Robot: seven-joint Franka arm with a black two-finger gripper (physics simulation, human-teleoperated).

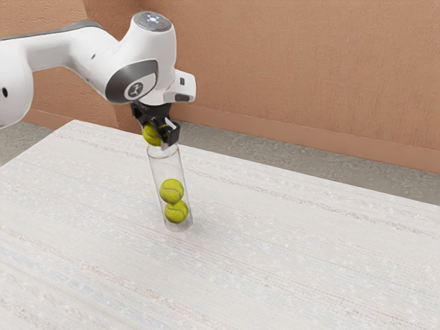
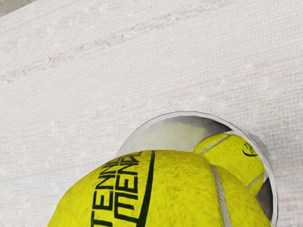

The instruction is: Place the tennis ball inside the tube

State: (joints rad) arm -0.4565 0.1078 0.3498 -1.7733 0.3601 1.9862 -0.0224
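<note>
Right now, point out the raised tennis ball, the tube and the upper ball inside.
Raised tennis ball [image 2: 175, 189]: wrist view, camera-facing side.
Tube [image 1: 166, 167]: exterior view, clear upper wall.
Upper ball inside [image 1: 172, 190]: exterior view, middle.

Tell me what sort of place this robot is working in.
It looks like a plain, simulated indoor room, perhaps a mock home or lab. The textured orange-brown wall, the speckled grey floor and the pale, streaked table suggest it.
</note>
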